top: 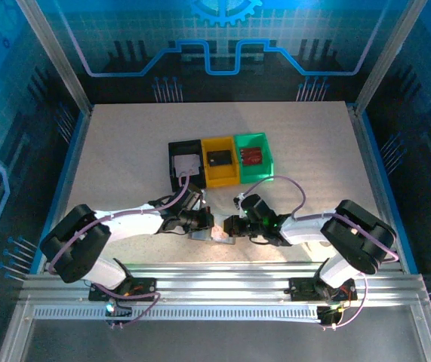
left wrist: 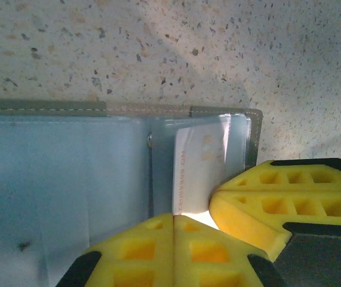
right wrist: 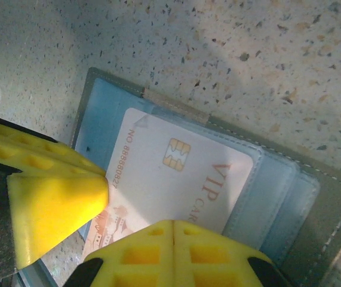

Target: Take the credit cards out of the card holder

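I see the card holder (right wrist: 328, 218) lying open on the desk (top: 124, 151), close to the near edge, right where my two arms meet. It is grey outside and has clear pale pockets inside.

A white card (right wrist: 176, 179) sits in one pocket, and part of it sticks out. It has a gold chip and the letters VIP on it.

My left gripper (left wrist: 174, 230) is closed, with its yellow pads pressed together. It rests low over the open inside of the holder, and I cannot tell if it has hold of anything.

My right gripper (right wrist: 173, 234) is closed too. Its tip is at the edge of the white card that sticks out. The card goes under its pads, and I cannot tell if the card is nipped between them.

Further back on the desk, three bins stand side by side, touching. The black bin (top: 172, 162) has a pale card (top: 187, 162) in it. The yellow bin (top: 221, 179) has a dark card (top: 217, 157). The green bin (top: 254, 175) has a red card (top: 253, 156).
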`<state>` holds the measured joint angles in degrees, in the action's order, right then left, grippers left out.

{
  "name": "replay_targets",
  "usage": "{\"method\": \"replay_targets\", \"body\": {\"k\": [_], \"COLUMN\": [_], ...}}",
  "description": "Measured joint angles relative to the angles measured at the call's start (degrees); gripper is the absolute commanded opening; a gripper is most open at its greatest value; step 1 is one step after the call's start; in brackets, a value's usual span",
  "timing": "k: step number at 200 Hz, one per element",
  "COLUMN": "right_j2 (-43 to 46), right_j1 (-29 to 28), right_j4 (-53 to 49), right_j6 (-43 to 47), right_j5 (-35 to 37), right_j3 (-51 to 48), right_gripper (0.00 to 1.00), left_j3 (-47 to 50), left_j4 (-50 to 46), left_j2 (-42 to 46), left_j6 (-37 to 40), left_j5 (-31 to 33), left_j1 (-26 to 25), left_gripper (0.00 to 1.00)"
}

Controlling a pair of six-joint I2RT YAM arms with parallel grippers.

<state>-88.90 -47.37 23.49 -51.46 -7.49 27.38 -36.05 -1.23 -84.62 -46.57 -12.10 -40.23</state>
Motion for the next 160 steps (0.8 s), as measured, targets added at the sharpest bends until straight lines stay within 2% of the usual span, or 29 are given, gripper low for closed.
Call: {"method": "replay_targets", "body": {"k": [63, 160], "right_j2": [1.2, 0.7], "right_j1": [-0.3, -0.3], "right_j4": [2.7, 4.1], "right_j6": [-2.2, -2.6], "right_j5": [5.5, 5.8], "right_j3": [-2.8, -3.0], "right_gripper": [0.0, 0.0], "left_j3": [0.3, 0.3], "left_j4": [-0.2, -1.7], "left_j2": [0.0, 1.0], "left_j6": [0.2, 0.5], "left_j5": [1.3, 2.0], "left_j1": [0.0, 1.0], "left_gripper": [0.0, 0.0]}}
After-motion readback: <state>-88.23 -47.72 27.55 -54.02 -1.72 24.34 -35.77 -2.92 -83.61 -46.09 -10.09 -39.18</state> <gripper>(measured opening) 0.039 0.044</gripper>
